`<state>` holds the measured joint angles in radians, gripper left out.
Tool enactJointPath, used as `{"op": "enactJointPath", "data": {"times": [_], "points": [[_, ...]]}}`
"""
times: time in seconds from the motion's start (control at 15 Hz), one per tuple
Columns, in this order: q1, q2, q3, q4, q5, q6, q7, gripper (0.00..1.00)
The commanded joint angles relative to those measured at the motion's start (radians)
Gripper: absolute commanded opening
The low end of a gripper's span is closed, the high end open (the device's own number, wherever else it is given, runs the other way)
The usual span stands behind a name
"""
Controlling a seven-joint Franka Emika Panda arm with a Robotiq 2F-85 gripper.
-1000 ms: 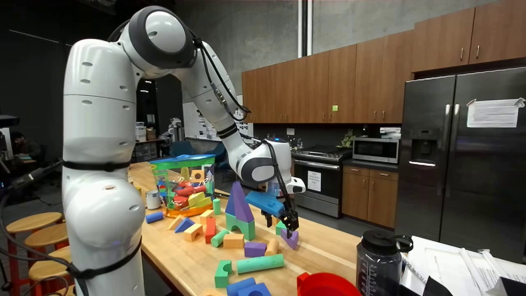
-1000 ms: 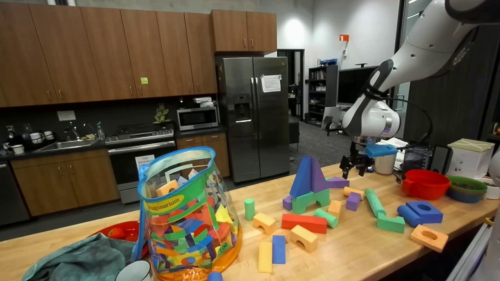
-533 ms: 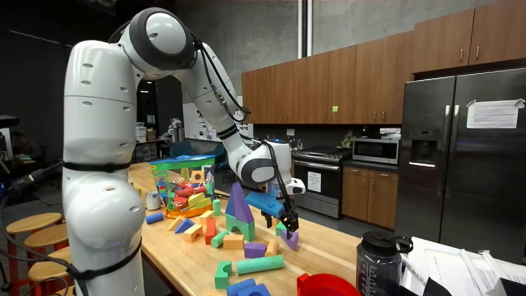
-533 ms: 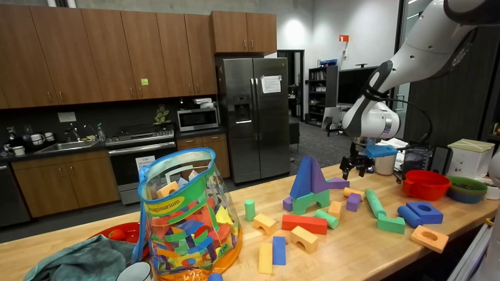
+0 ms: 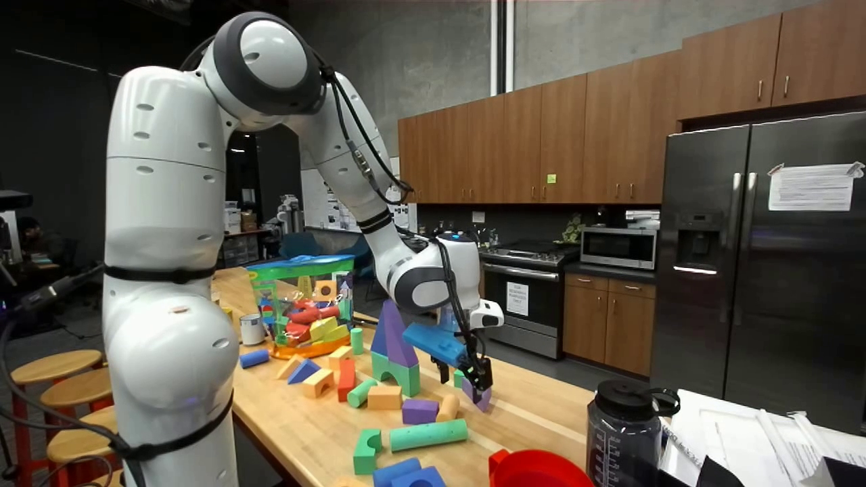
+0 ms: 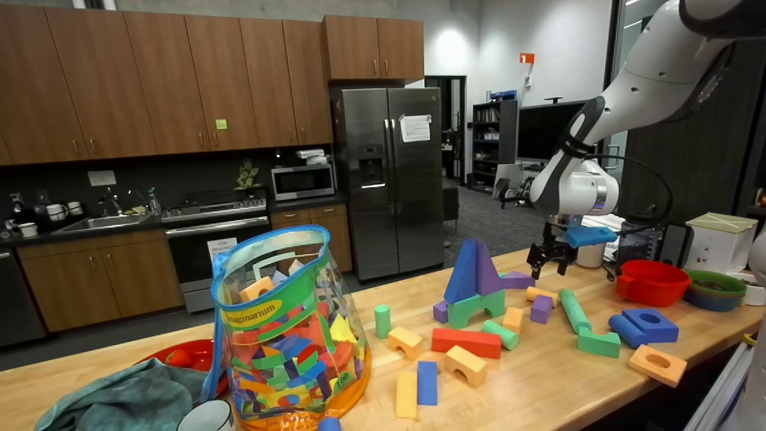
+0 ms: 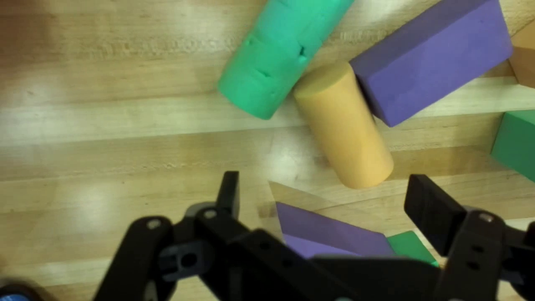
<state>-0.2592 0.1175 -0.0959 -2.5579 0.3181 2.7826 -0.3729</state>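
My gripper (image 7: 324, 186) stands open above the wooden table with nothing between its fingers (image 7: 229, 190). Nearest below it lies a purple wedge block (image 7: 330, 230), partly covered by the gripper in the wrist view; a green block (image 7: 411, 246) shows beside it. An orange cylinder (image 7: 345, 129) rests just ahead of the jaws, next to a purple rectangular block (image 7: 434, 58) and a long green cylinder (image 7: 284, 54). In an exterior view the gripper (image 6: 549, 268) hovers right of a tower whose green arch (image 6: 461, 312) carries a blue wedge (image 6: 462, 275) and a purple wedge (image 6: 488, 269).
A clear bag of blocks (image 6: 299, 365) stands on the table. A red bowl (image 6: 652, 287), green bowl (image 6: 715, 284) and dark bottle (image 5: 622, 436) sit toward the other end. Loose blocks, among them a red one (image 6: 465, 343) and a blue holed one (image 6: 651, 325), lie about.
The gripper has dropped slightly and shifted a little away from the tower over the last half second. Its jaws stay open, and the blocks have not moved.
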Motion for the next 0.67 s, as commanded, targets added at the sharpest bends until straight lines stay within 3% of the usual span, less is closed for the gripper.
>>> {"op": "enactJointPath", "data": {"times": [0.0,0.4,0.6], "points": [[-0.004,-0.009,-0.020,-0.056,-0.007,0.095,0.030,1.00],[0.015,0.020,-0.064,-0.097,-0.064,0.256,0.124,1.00],[0.026,0.028,-0.093,-0.101,-0.118,0.254,0.149,1.00]]}}
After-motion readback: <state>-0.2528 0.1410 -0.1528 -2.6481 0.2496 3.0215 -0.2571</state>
